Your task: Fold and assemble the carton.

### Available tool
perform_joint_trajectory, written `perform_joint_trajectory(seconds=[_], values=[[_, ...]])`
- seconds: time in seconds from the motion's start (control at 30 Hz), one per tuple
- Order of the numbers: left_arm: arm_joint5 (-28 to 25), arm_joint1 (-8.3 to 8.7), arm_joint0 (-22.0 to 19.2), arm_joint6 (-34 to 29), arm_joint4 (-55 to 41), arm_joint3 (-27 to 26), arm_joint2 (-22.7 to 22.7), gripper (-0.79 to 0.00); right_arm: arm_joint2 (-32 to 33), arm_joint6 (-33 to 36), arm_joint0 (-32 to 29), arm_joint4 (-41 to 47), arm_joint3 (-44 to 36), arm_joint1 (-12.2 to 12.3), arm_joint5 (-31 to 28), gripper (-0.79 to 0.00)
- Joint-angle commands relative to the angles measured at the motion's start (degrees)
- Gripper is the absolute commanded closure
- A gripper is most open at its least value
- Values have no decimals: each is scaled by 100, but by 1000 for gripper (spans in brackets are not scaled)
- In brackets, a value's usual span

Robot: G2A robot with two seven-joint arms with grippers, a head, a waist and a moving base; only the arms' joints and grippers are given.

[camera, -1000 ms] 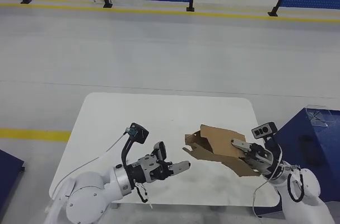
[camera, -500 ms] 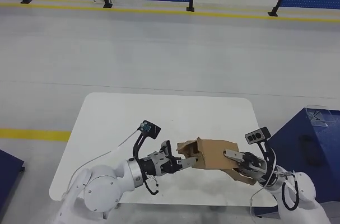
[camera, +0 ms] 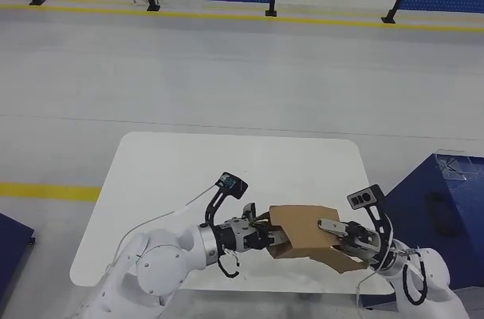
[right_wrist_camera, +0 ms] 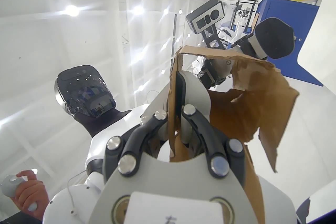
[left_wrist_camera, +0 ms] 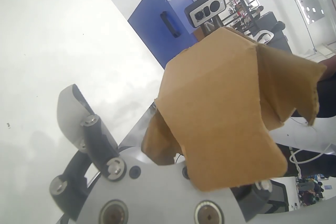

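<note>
One carton (camera: 305,230) is held up toward 5 o'clock above the one table (camera: 226,159). Two grippers are at it: the left gripper (camera: 269,236) at its 9 o'clock and the right gripper (camera: 326,228) at its 3 o'clock. There are two wrist cameras, the left camera (camera: 232,185) and the right camera (camera: 363,196). Two blue boxes flank the table, the right box (camera: 453,215) at 3 o'clock and the left box (camera: 1,239) at 8 o'clock. Two yellow lines cross the floor, the far line (camera: 226,16) at 12 o'clock and the near line (camera: 34,191) at 9 o'clock. Four black feet (camera: 270,11) stand at 12 o'clock.
</note>
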Motion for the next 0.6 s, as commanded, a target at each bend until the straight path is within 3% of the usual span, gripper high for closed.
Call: perform_joint_trajectory(seconds=[0.0, 0.37, 0.57], values=[[12, 5, 20, 36, 17, -35, -25, -785, -6, -61, 33, 61, 59, -1, 103, 0], [-274, 156, 783, 505, 711, -865, -624, -785, -192, 16, 570, 1098, 711, 37, 2320, 0], [6, 195, 1101, 863, 1786, -1171, -622, -785, -364, 224, 727, 1183, 908, 53, 2820, 0]])
